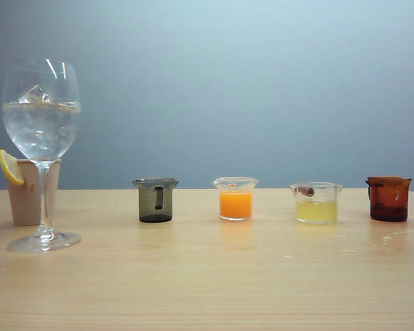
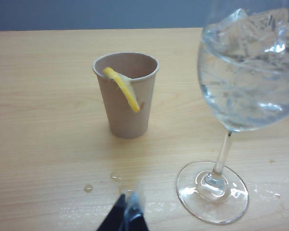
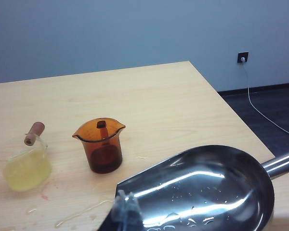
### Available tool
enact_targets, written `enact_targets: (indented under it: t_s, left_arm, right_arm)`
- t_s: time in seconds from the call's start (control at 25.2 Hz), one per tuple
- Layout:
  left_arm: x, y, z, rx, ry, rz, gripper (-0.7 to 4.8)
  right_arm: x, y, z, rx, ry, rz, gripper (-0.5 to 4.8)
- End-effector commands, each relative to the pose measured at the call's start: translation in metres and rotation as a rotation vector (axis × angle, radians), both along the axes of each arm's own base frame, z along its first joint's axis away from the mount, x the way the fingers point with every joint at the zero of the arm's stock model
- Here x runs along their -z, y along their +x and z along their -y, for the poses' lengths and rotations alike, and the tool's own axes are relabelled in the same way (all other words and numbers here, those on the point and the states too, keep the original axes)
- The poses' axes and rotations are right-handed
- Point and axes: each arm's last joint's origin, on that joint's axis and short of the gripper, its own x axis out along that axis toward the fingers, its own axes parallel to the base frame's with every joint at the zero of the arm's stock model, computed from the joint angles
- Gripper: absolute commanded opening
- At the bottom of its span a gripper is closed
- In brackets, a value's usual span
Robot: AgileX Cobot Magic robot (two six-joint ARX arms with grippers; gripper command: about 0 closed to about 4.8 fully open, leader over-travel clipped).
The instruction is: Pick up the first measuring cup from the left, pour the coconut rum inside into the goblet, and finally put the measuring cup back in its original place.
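The smoky grey-green translucent measuring cup (image 1: 155, 200) is seen upright on the tabletop (image 1: 207, 289), apparently emptied, beside the ice-filled clear stemmed goblet (image 1: 41, 124); the left (image 2: 125, 216) tool is closed and empty, while the right seems to hold something thin.

I can read no text, label, brand or number anywhere in my views. Nothing on my table carries printed graduations or signs that I can make out.
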Motion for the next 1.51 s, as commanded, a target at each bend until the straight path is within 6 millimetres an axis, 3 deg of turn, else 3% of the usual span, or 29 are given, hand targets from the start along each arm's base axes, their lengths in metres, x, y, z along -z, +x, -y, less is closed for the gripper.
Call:
enact_targets:
  t_s: [0.04,0.12,0.2,0.56,0.83,1.51]
  left_arm:
    - [0.0,0.0,0.0,0.0,0.0,0.008,-0.03]
    - [0.0,0.0,0.0,0.0,0.0,0.008,-0.03]
    - [0.0,0.0,0.0,0.0,0.0,0.007,-0.03]
    - [-0.011,0.001,-0.011,-0.38,0.041,0.108,-0.03]
    - [-0.01,0.001,-0.011,-0.371,0.042,0.101,-0.03]
    - [-0.01,0.001,-0.011,-0.372,0.042,0.1,-0.03]
  right_arm:
    - [-0.001,0.0,0.001,0.0,0.006,0.009,-0.05]
    - [0.001,0.0,0.0,-0.03,0.024,-0.003,0.28]
    - [0.002,0.0,0.0,-0.05,0.03,-0.014,1.43]
    - [0.003,0.0,0.0,-0.045,0.029,-0.02,1.44]
    - [0.013,0.001,0.002,-0.017,0.029,-0.055,1.44]
    - [0.014,0.001,0.002,-0.017,0.03,-0.061,1.44]
